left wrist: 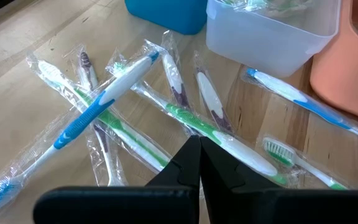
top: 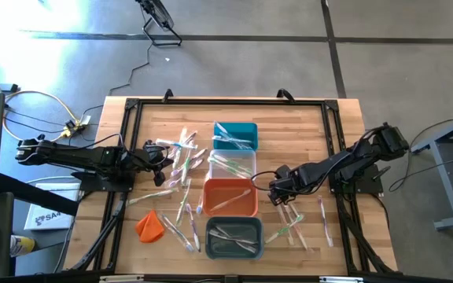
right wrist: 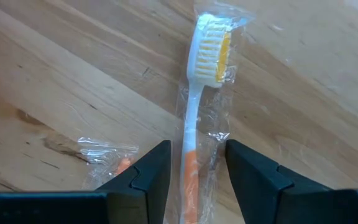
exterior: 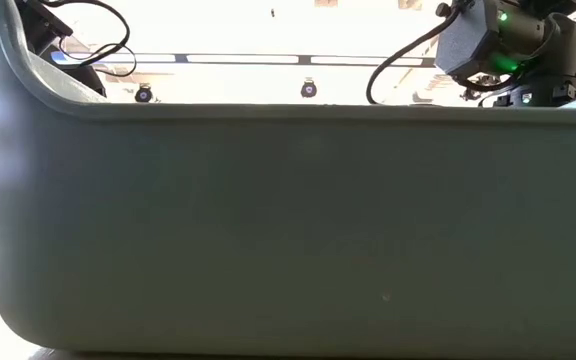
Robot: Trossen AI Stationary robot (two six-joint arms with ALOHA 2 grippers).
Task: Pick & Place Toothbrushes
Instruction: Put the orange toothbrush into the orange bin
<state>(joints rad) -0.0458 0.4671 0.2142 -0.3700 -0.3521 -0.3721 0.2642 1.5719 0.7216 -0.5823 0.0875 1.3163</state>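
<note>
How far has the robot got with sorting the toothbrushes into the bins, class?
Done: a few toothbrushes lie in the teal bin, clear bin, orange bin and grey bin. In hand: the right gripper stands open astride a wrapped orange-and-white toothbrush, not yet gripping. Left: the loose pile by the shut left gripper.

Toothbrushes (top: pixel 181 161) left of bins (top: pixel 233 191)

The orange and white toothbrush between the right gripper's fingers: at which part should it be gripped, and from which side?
Grip the orange and white toothbrush on its thin handle, below the bristle head, coming straight down from above. It lies flat on the table in a clear wrapper, and its handle runs between the open fingers of the right gripper, so closing across the narrow shaft should work. The left gripper is shut.
</note>
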